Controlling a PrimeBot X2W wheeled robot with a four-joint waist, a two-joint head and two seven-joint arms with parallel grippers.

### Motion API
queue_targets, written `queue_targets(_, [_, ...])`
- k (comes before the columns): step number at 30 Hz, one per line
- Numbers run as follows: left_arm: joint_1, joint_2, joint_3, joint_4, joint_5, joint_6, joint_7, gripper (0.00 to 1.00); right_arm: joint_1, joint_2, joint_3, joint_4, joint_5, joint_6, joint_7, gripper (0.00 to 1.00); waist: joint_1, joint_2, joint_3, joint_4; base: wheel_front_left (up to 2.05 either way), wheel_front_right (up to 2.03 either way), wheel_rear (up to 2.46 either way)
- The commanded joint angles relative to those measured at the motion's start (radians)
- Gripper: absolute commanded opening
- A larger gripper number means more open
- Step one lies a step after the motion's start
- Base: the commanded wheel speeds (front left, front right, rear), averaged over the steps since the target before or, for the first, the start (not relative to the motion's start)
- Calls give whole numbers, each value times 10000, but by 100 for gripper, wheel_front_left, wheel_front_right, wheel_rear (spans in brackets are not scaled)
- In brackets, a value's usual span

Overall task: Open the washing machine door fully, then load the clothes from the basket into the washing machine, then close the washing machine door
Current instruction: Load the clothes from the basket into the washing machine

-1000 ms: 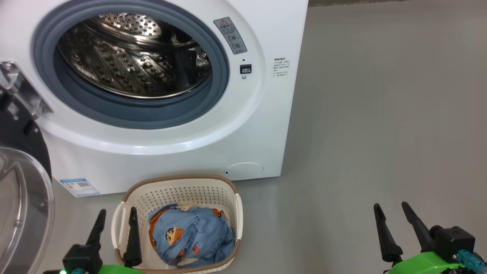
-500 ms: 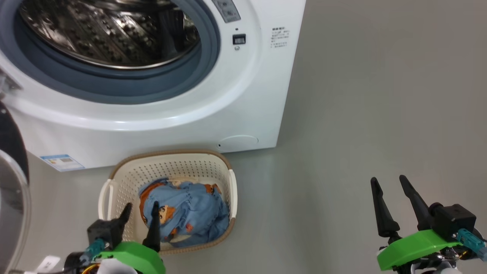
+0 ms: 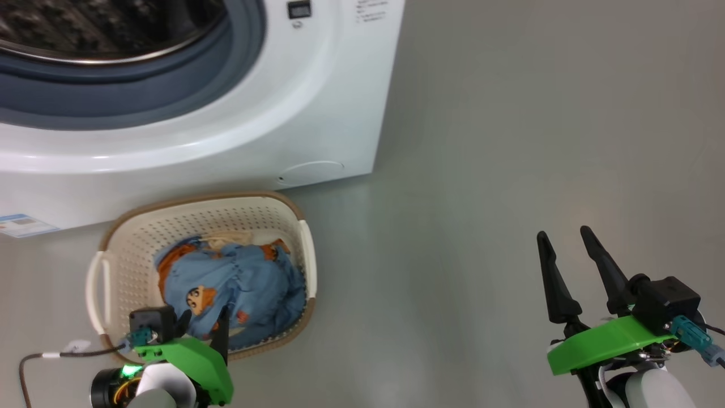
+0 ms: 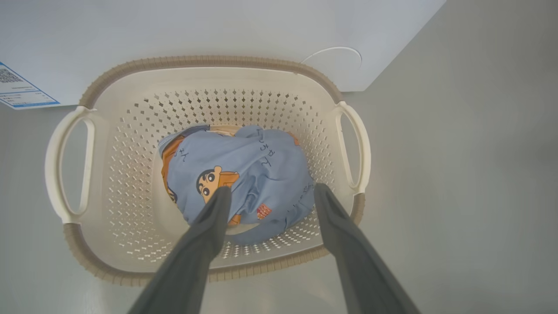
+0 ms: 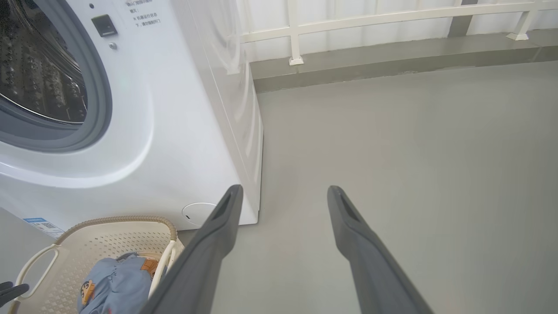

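Note:
The white washing machine (image 3: 317,85) stands at the upper left with its grey gasket (image 3: 141,90) and drum mouth uncovered; the washing machine door is out of view. On the floor in front sits the cream basket (image 3: 122,224) with the light blue clothes (image 3: 238,283) bunched inside. My left gripper (image 3: 204,322) hangs open just above the basket's near side, its fingers straddling the near edge of the clothes (image 4: 257,165) without touching, as the left wrist view's gripper (image 4: 272,189) shows. Far to the right, my right gripper (image 3: 562,232) is open over bare floor.
Grey floor (image 3: 510,141) stretches to the right of the machine. In the right wrist view a low kerb with a white railing (image 5: 392,17) runs behind the machine (image 5: 174,131). A blue energy label (image 3: 22,224) marks the machine's lower left.
The head camera has tipped down and the scene has slid up and left. My left gripper has moved from beside the basket's left handle to over the clothes. The right gripper stays open.

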Motion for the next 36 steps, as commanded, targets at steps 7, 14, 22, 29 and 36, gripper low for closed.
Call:
queue_targets(7, [-1282,432,337,1755,-260,-286,235,100,-595,-110,536,-43,230,56,-411,100,-1,0,1492,-1229,0,0,0])
queue_targets(14, [-2303,934,439,2720,-420,-463,486,100,-974,-110,822,140,592,56,-731,100,-1,0,2559,-1817,0,0,0])
queue_targets(22, [-3700,1336,787,3254,-942,-647,1265,100,-1422,-110,1078,311,891,56,-1082,100,-1,0,3980,-2111,0,0,0])
queue_targets(29, [-4359,1616,937,3474,-1150,-348,1730,100,-1871,-110,1303,425,1042,56,-1245,100,-1,0,4763,-2275,0,0,0])
queue_targets(36, [-4941,1972,877,3565,-1133,-53,2104,100,-2170,-110,1562,564,1237,56,-1323,100,-1,0,5385,-2392,0,0,0])
